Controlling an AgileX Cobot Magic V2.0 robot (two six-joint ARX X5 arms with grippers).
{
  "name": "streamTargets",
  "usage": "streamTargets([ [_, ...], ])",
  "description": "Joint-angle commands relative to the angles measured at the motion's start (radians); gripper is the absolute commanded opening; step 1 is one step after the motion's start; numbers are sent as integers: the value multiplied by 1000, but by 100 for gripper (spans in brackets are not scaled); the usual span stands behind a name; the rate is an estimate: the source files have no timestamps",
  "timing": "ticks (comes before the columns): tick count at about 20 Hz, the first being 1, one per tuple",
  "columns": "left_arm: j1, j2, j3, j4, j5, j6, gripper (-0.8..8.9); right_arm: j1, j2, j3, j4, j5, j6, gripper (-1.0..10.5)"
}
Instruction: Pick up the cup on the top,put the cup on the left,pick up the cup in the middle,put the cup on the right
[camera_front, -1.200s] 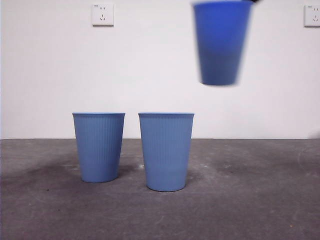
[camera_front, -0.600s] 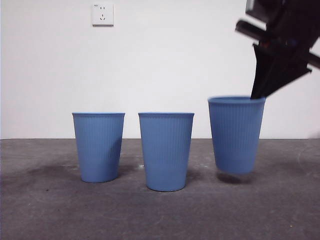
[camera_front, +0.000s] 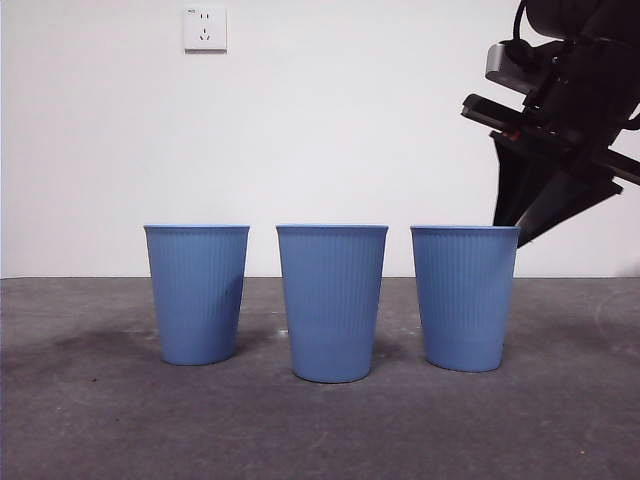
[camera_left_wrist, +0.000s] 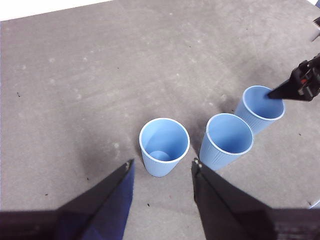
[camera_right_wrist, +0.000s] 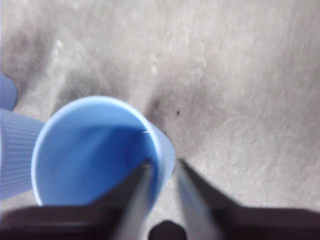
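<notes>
The right gripper is letting go of the rim of the right cup, one jaw inside and one outside. That cup is sitting upright on the table, next to the middle cup and left cup. The left gripper is hanging above, jaws apart, holding nothing.

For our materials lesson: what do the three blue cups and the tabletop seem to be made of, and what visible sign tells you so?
Left cup, middle cup, right cup: probably moulded plastic, matte, with fine vertical ribs and thin, even rims; coated paper cannot be ruled out. Tabletop: dull grey, mottled and speckled, perhaps a felt-like or rubbery mat; no gloss shows.
</notes>
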Motion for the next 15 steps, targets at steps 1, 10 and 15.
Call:
streamTargets([
  [1, 2, -2, 1, 1, 2, 5, 198, 2, -20, -9, 14, 2, 21, 356],
  [10, 2, -2, 1, 0, 5, 6, 193, 44, -399, 29, -210, -47, 42, 345],
  [15, 2, -2, 1, -53, 91, 10, 187, 143, -601, 29, -475, -227, 42, 125],
])
